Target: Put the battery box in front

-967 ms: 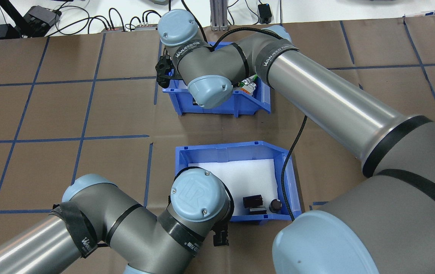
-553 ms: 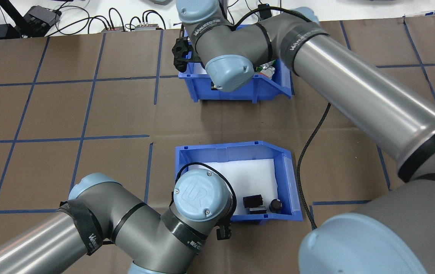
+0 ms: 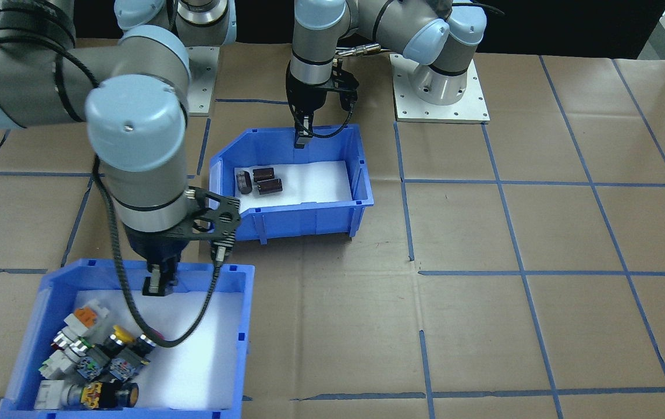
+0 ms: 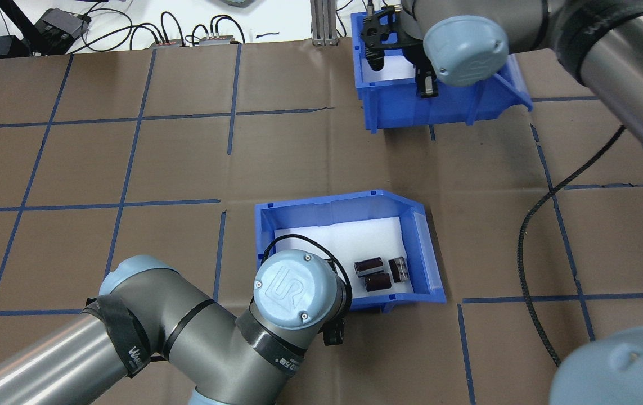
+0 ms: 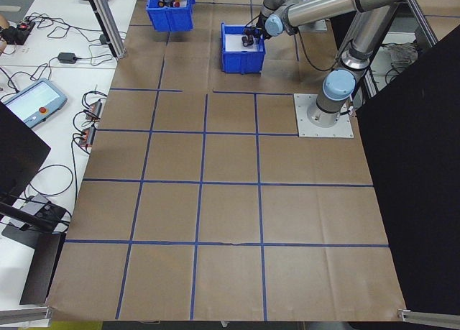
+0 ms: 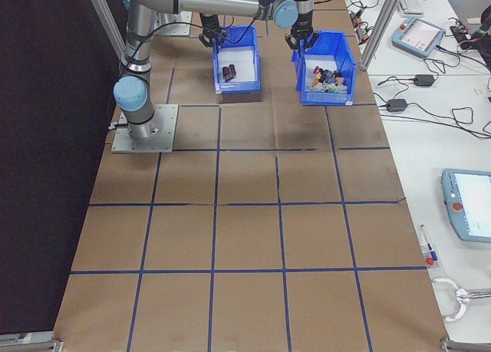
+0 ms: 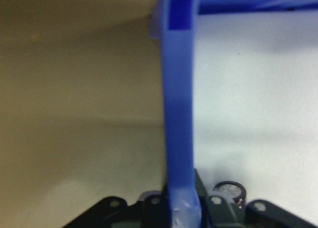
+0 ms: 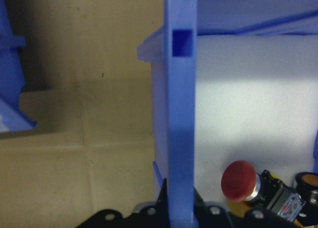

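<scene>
Since the earlier overhead frame, the blue plastic bin of coloured push-button switches (image 4: pixel 445 95) has travelled toward the far right corner of the brown paper-covered table (image 4: pixel 130 169), carried by the right gripper (image 3: pixel 157 285). The blue open-top battery box with white liner (image 4: pixel 349 253) has shifted only slightly, its small dark cylinders (image 4: pixel 374 274) resettled near one end.

Right gripper: fingers closed on the switch bin's wall nearest the robot — the wrist view shows the blue wall running straight up between them, a red button (image 8: pixel 238 181) just inside. Gripping a wall rather than the contents lets the whole bin be lifted and carried as one.

Left gripper (image 3: pixel 300 137): likewise straddling the battery box's wall nearest the robot, fingers narrow and clamped on it, one inside and one outside.

Position of the task's object: the battery box sits nearer the robot, the switch bin farther out and off to the robot's right. Judged from this layout, moving the switch bin aside frees the ground ahead — the battery box has yet to be pushed forward into the front place.
</scene>
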Controlling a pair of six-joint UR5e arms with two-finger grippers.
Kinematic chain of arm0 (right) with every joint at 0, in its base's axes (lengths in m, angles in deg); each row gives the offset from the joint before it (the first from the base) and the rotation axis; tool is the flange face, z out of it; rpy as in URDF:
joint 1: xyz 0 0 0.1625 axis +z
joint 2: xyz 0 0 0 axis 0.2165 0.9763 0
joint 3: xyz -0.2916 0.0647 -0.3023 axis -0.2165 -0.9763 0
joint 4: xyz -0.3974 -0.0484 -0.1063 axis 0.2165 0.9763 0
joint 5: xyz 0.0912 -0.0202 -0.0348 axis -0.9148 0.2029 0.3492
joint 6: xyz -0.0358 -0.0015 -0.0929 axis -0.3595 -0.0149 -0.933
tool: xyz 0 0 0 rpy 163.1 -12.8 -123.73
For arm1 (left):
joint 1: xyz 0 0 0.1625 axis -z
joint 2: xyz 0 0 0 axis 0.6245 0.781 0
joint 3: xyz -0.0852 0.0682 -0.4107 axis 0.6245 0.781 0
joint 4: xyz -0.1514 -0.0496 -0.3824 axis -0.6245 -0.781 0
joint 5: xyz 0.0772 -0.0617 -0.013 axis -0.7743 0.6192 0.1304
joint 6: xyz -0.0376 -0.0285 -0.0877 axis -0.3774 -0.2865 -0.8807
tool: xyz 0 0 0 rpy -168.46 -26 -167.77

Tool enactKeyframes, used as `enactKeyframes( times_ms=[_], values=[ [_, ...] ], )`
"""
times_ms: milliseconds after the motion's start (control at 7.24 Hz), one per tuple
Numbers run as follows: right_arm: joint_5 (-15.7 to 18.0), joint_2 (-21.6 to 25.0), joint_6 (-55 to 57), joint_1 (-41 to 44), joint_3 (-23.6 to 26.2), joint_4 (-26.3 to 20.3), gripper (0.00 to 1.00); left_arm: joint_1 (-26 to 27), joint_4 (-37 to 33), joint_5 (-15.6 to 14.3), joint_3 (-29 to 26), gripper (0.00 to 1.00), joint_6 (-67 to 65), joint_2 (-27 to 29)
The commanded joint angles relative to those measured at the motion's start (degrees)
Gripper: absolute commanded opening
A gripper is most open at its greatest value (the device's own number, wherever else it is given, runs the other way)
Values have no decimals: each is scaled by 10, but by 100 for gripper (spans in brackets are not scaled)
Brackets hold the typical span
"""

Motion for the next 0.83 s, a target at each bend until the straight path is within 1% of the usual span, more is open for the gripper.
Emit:
enactKeyframes(
  times_ms=[0, 138, 276, 415, 553, 691],
  values=[
    [-40, 87, -96, -92, 101, 8, 0, -17, -3, -3, -24, 0, 55, -23],
    [-46, 124, -134, -123, 147, 25, 0, -53, -5, -3, -23, 0, 109, -36],
    [-46, 164, -180, -151, 199, 45, 0, -110, -8, 3, -25, 0, 161, -45],
    [-53, 197, -198, -173, 239, 57, 0, -163, -8, 5, -25, 0, 229, -54],
    [-74, 254, -221, -202, 300, 68, 0, -213, -9, 5, -26, 0, 297, -59],
    [-82, 291, -241, -218, 345, 87, 0, -266, -9, 23, -29, 0, 366, -58]
  ],
)
